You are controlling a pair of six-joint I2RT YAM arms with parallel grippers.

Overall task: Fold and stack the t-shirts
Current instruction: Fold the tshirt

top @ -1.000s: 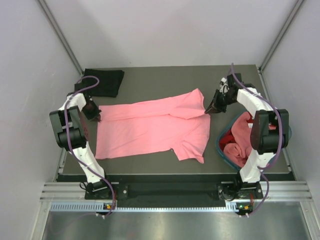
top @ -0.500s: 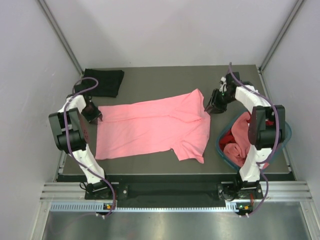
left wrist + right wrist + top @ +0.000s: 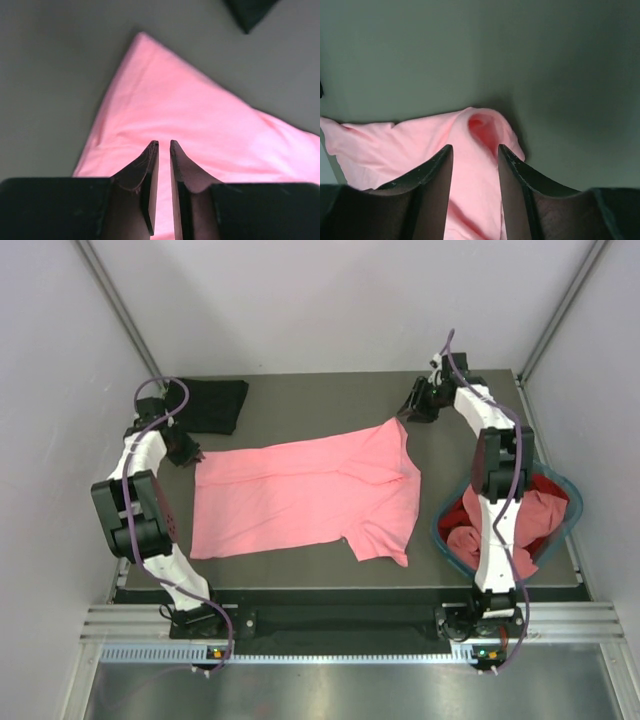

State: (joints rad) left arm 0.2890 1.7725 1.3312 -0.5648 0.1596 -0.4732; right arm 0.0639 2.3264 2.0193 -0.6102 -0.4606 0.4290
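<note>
A salmon pink t-shirt (image 3: 305, 495) lies spread flat across the middle of the table, one sleeve pointing to the near edge. My left gripper (image 3: 193, 455) hovers over its far left corner (image 3: 190, 115). Its jaws (image 3: 164, 144) stand a narrow slit apart with nothing between them. My right gripper (image 3: 410, 412) hangs open just beyond the shirt's far right corner (image 3: 420, 140), and no cloth sits between its fingers (image 3: 475, 147). A black t-shirt (image 3: 210, 403) lies folded at the back left. More red (image 3: 462, 512) and pink cloth (image 3: 500, 510) fills the basket.
The round teal basket (image 3: 440, 525) stands at the right edge of the table, close beside the right arm. A corner of the black t-shirt (image 3: 247, 12) shows at the top of the left wrist view. Grey walls close in the table on three sides.
Both grippers have opened, let go of the pink shirt's folded-over edge and drawn back toward the far side. The left jaws then narrowed again. The shirt stays flat.
</note>
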